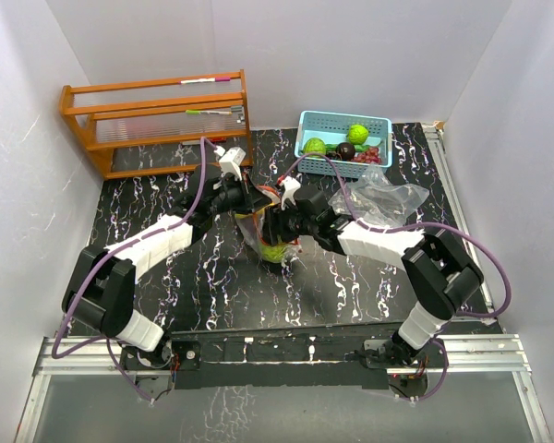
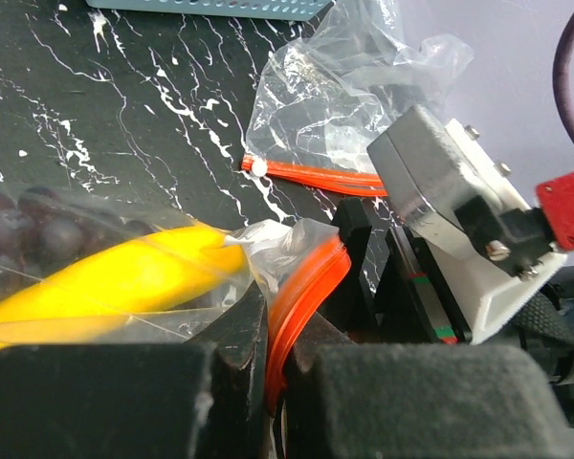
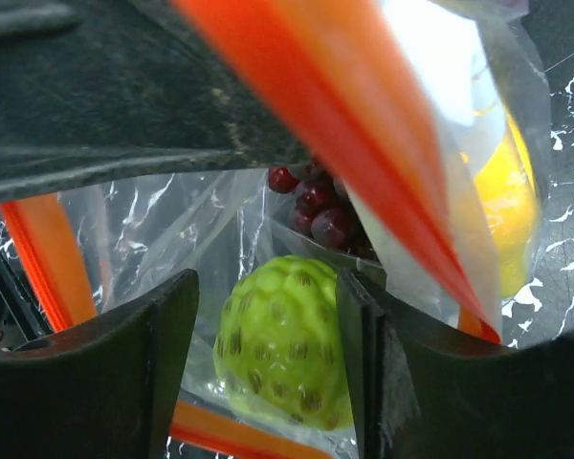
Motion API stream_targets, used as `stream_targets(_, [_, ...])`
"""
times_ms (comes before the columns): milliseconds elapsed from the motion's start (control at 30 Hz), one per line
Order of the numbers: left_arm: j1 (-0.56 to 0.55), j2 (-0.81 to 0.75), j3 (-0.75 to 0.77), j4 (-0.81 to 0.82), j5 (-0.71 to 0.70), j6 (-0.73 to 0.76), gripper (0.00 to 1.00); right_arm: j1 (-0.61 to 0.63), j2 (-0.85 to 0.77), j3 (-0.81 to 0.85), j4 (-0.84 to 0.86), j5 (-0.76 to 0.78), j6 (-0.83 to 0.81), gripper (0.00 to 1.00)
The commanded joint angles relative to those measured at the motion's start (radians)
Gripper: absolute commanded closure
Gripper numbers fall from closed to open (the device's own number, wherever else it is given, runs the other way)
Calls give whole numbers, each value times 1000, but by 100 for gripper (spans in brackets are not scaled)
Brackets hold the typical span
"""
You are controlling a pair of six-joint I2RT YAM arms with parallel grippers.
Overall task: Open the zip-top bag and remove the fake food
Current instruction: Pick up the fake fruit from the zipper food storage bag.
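Nearest item: left gripper [image 2: 279,335], jaws together and clamped on the orange zip strip [image 2: 301,282] of the zip-top bag [image 1: 258,231], holding one lip of the mouth up off the tabletop.

Right gripper [image 3: 268,287]: fingers apart, reaching into the mouth of the bag, gripping nothing. They stand either side of the bumpy green ball [image 3: 282,344], which lies deeper in the bag.

Fake food in the bag: the green ball; grapes [image 3: 316,206] just behind it; banana [image 2: 115,277] against the far wall of plastic.

Fake food already out: two green balls [image 1: 357,133] and darker pieces in the light-blue basket [image 1: 343,118] at the back of the table.

Step in hand, as judged: taking the green ball. It would go best with the left grip firm on the strip so the mouth stays wide. The right fingers should drop past the widest part of the ball before closing, clear of the loose film, and the lift should run straight out along the opening.

Other items: a second, emptied bag [image 1: 388,194] crumpled near the basket; a wooden rack [image 1: 157,115] at back left.

Surface: black tabletop [image 1: 166,295] veined in white, glossy. Room: plain white walls [image 1: 351,55] on three sides; metal rail [image 1: 277,351] at the near edge carrying both arm bases.
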Motion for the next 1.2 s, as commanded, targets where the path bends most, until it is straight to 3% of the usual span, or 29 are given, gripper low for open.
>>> stream_targets(0, [-7, -29, 4, 37, 27, -3, 100, 17, -56, -14, -40, 25, -52, 36])
stream_targets(167, [-7, -38, 6, 24, 18, 5, 100, 41, -28, -18, -130, 60, -113, 32])
stream_targets(467, [-7, -48, 8, 9, 0, 15, 100, 77, 8, -19, -225, 89, -172, 8])
stream_targets(600, [-6, -53, 8, 9, -3, 15, 100, 77, 32, -25, -232, 107, -187, 8])
stream_targets(700, [-7, -53, 7, 9, 0, 12, 100, 78, 57, -27, -212, 109, -179, 14])
stream_targets(967, [-7, -63, -2, 2, -9, 15, 100, 77, 10, 6, -207, 133, -146, 55])
stream_targets(1167, [-7, -52, 11, 5, -16, 27, 100, 72, -72, 41, -253, 212, -159, 63])
